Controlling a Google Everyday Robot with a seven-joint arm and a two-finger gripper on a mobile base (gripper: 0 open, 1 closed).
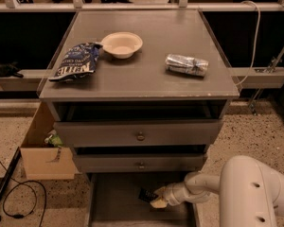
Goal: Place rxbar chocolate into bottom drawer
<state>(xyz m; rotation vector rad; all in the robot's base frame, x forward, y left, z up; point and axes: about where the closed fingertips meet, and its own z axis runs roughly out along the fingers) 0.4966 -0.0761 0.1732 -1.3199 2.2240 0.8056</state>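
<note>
From my remote seat, at far left a black cable [16,200] loops on the speckled floor beside an open cardboard box [42,161]. On the grey bench [146,86], a blue chip bag [75,63] lies at the left, a cream bowl [121,44] just beside it, and a silver drink can on its side well apart to the right. Under the top, two upper drawers [140,136] with round knobs sit slightly pulled out. Below them, the bottom drawer [111,205] is pulled wide open. The rxbar chocolate [146,196] is over its floor, right of centre, pinched at one end by my claw [156,201]. I cannot tell whether the bar touches the drawer floor. The white arm [203,189] reaches in from the lower right.
</note>
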